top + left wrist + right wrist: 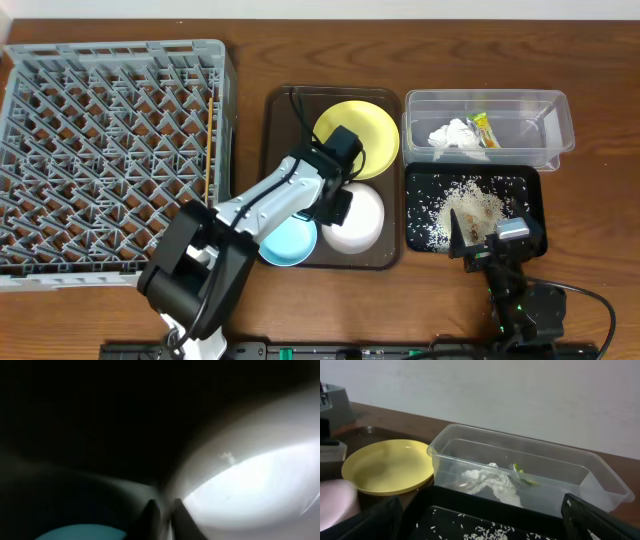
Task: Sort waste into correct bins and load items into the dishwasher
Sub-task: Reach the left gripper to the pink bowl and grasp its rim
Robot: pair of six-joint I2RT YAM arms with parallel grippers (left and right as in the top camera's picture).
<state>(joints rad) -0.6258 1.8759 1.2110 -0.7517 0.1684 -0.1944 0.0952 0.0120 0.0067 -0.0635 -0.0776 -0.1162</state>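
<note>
The white bowl (358, 218) sits on the brown tray next to the light blue bowl (288, 243) and the pale yellow plate (360, 135). My left gripper (338, 205) is down at the white bowl's left rim. In the left wrist view its fingers (165, 517) are close together on the rim of the white bowl (260, 485), with the blue bowl (75, 532) at the lower left. A wooden chopstick (210, 140) lies in the grey rack (60, 150). My right gripper (480, 240) (485, 530) is open and empty over the black tray (525, 190) of rice scraps (465, 210).
The clear tub (545, 125) holds the white tissue (452, 135) and the snack wrapper (486, 128); both show in the right wrist view (490, 480). The brown serving tray (280, 110) lies between the rack and the bins. The yellow plate (385, 467) shows left of the tub.
</note>
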